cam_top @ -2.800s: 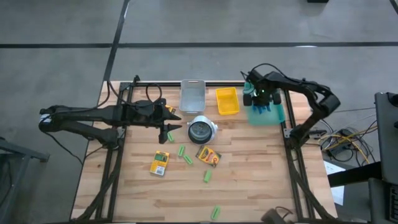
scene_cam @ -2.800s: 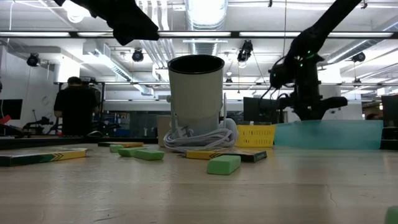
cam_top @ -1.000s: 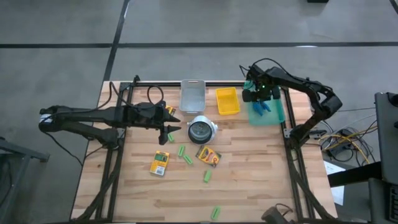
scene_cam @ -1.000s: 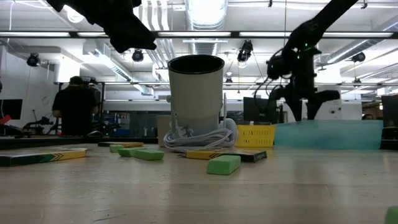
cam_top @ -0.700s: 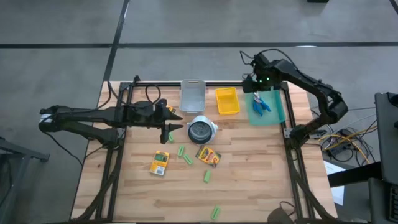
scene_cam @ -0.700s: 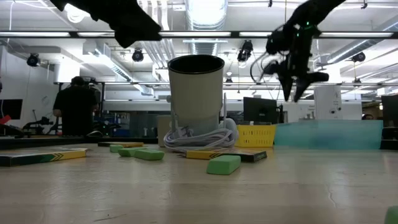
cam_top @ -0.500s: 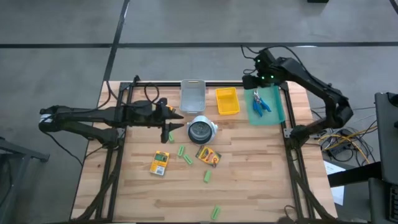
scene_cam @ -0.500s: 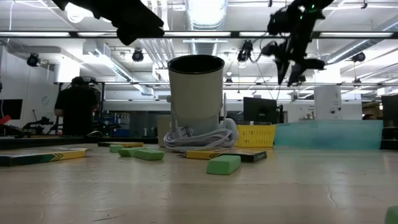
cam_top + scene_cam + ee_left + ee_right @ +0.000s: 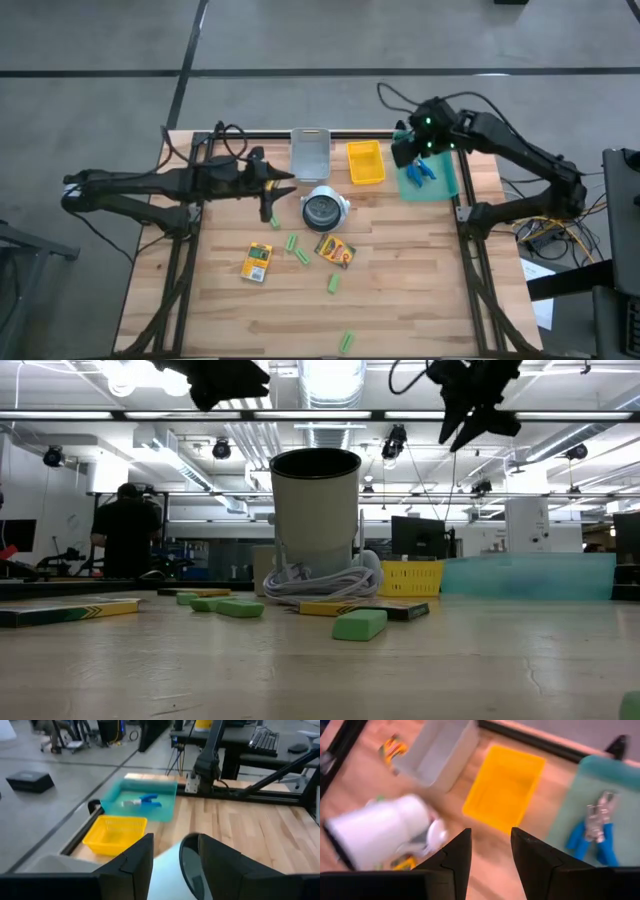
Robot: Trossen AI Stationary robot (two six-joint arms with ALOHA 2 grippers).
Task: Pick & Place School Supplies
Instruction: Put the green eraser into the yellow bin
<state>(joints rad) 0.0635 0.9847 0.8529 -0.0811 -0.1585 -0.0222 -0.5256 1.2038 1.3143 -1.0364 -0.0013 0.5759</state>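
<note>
My right gripper (image 9: 408, 152) (image 9: 468, 422) hangs open, high above the far-left part of the teal tray (image 9: 432, 178). A blue-handled metal tool (image 9: 420, 170) (image 9: 596, 833) lies flat in that tray. My left gripper (image 9: 277, 186) (image 9: 172, 854) is open too, hovering left of the white cylinder (image 9: 322, 208). Two yellow-and-green crayon boxes (image 9: 257, 262) (image 9: 335, 250) lie flat on the wood. A third one (image 9: 272, 177) shows partly under the left gripper. Several light-green pieces (image 9: 303, 257) (image 9: 333, 284) (image 9: 346, 342) are scattered near them.
A yellow tray (image 9: 365, 162) and a grey tray (image 9: 310, 153) sit side by side at the far edge, left of the teal tray. The white cylinder (image 9: 316, 525) stands upright with a white cord (image 9: 318, 585) coiled at its base. A person (image 9: 122, 535) stands far behind the table.
My right gripper has risen steeply out of the teal tray, swung a little toward the far edge, then come back toward the table's left. It has opened wider. The blue-handled tool has stayed in the tray. My left gripper has risen slightly.
</note>
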